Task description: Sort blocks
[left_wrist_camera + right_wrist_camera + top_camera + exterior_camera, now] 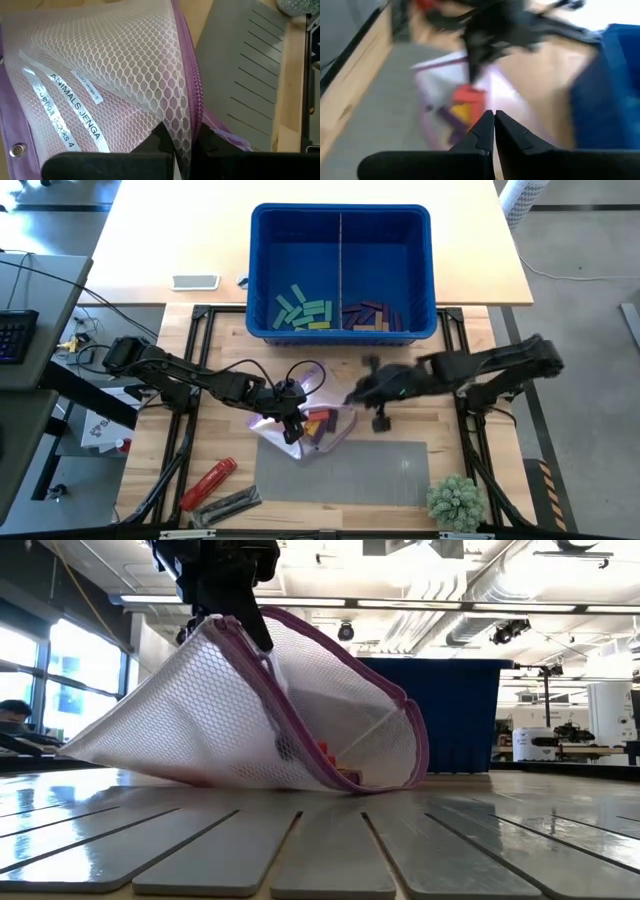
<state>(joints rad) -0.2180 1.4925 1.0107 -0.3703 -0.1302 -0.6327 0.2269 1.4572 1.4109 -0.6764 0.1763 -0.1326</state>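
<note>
Your left gripper (292, 427) is pinching the white honeycomb-mesh pouch (250, 710) by its purple zipper edge, fingers (161, 142) clamped tight on the fabric, and is holding that corner up so the pouch is sagging open like a tent over the grey ribbed mat (345, 472). Printed white labels are showing through the mesh just ahead of those fingers, and a metal eyelet is sitting at the purple hem.

Just beyond your left gripper, inside the pouch mouth, a few blocks (320, 423) are lying in red, yellow and purple; through the mesh in the low view you are seeing only faint red and tan patches, so you cannot count them.

Your right gripper (381, 421) is hanging beside the pouch's open end with its fingers pressed together on nothing; its own view is smeared.

Past both grippers, the blue plastic bin (262, 270), split by a divider, is holding teal and lime bars (303, 311) in one half and purple and tan bars (371, 315) in the other.
</note>
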